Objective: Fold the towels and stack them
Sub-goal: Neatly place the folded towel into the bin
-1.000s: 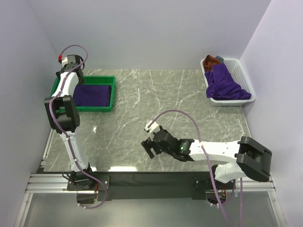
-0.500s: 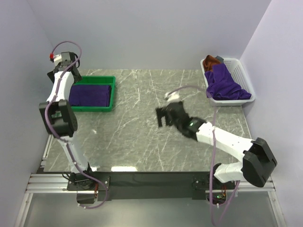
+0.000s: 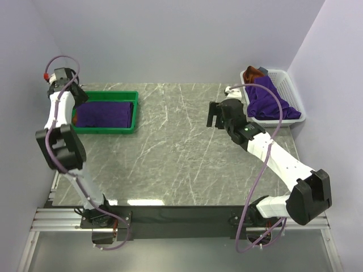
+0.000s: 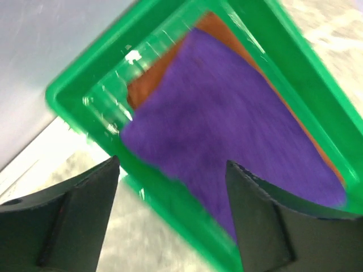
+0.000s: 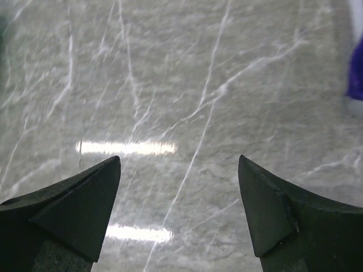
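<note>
A folded purple towel (image 4: 238, 119) lies on a rust-brown towel (image 4: 148, 79) inside the green tray (image 4: 170, 192) at the back left. My left gripper (image 4: 173, 161) hovers open over the tray's left end (image 3: 76, 129), holding nothing. More towels sit in the white basket (image 3: 294, 93) at the back right: a crumpled purple one (image 3: 266, 102) and a rust-brown one (image 3: 252, 75) behind it. My right gripper (image 3: 212, 115) hangs open above bare table just left of the basket; in its wrist view the right gripper (image 5: 178, 158) has only marble between its fingers.
The marble table (image 3: 181, 147) stretches between tray and basket. Grey walls close in the left, back and right sides. A small grey item (image 3: 262, 70) pokes out at the basket's far end. A sliver of purple (image 5: 356, 73) shows at the right wrist view's edge.
My right arm has swung from the front middle of the table back and right, toward the basket. My left gripper has drawn back left, from over the tray to its left end.
</note>
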Robot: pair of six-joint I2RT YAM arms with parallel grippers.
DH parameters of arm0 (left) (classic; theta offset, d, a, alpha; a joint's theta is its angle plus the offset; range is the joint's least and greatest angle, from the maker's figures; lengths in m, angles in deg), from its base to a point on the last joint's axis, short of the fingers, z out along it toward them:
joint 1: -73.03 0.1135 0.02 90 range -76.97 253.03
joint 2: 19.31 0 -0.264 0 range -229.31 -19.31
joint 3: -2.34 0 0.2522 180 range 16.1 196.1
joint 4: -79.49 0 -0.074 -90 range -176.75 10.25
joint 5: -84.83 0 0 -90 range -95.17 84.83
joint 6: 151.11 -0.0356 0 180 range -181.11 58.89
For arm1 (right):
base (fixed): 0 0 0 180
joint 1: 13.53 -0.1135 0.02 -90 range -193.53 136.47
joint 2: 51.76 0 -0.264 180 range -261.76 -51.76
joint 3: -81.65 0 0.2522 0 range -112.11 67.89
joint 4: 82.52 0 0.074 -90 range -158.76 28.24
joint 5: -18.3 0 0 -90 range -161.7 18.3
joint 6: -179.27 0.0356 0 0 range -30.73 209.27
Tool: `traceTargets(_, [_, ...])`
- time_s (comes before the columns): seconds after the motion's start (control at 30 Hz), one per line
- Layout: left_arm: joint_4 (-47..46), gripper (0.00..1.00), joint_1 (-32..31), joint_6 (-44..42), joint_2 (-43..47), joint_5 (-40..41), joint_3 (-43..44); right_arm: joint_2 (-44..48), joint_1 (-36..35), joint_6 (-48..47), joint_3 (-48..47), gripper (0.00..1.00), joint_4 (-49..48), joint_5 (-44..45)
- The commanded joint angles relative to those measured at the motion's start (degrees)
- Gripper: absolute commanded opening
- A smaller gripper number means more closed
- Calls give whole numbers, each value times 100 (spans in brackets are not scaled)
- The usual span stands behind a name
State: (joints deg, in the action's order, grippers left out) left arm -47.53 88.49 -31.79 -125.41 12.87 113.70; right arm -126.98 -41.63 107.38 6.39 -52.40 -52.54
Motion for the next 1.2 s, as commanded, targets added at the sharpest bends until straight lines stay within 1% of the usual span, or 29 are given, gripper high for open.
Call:
traceTargets(0.0, [-81,79,255,-14,-830,-460,653,104,-20,-17,181,89,34,-693])
traceTargets(0.07, [-55,75,308,-67,-1269,-346,1119,148,-12,-70,330,89,-36,-1018])
traceTargets(0.13, [-38,71,343,-93,-1526,-284,1515,148,-20,-158,366,88,-36,-1089])
traceTargets(0.2, [-38,64,387,-67,-1869,-223,1839,131,-12,-237,393,88,-63,-1107])
traceTargets(0.23, [-11,61,431,-41,-1983,-214,1954,113,-20,-264,410,88,-106,-1168])
traceTargets(0.3, [-46,59,449,-41,-2273,-248,2200,78,-20,-334,428,88,-159,-1230])
traceTargets(0.37, [-195,56,458,-76,-2493,-284,2307,25,-12,-387,454,88,-247,-1344])
traceTargets(0.43, [-301,56,458,-84,-2590,-310,2369,-45,-12,-483,480,88,-317,-1406])
traceTargets(0.47, [-406,53,458,-93,-2669,-328,2369,-80,-20,-501,472,88,-309,-1415])
traceTargets(0.53, [-477,52,458,-76,-2731,-310,2369,-168,-20,-536,437,88,-300,-1423])
traceTargets(0.67, [-600,56,458,-41,-2854,-178,2351,-291,-20,-580,428,88,-326,-1502])
traceTargets(0.93, [-828,57,457,65,-3083,-205,2255,-388,-20,-624,410,88,-309,-1582])
traceTargets(1.1, [-986,55,449,83,-3162,-249,2123,-406,-20,-589,454,88,-335,-1643])
traceTargets(1.17, [-1048,52,457,65,-3188,-257,2123,-414,-29,-607,437,88,-318,-1643])
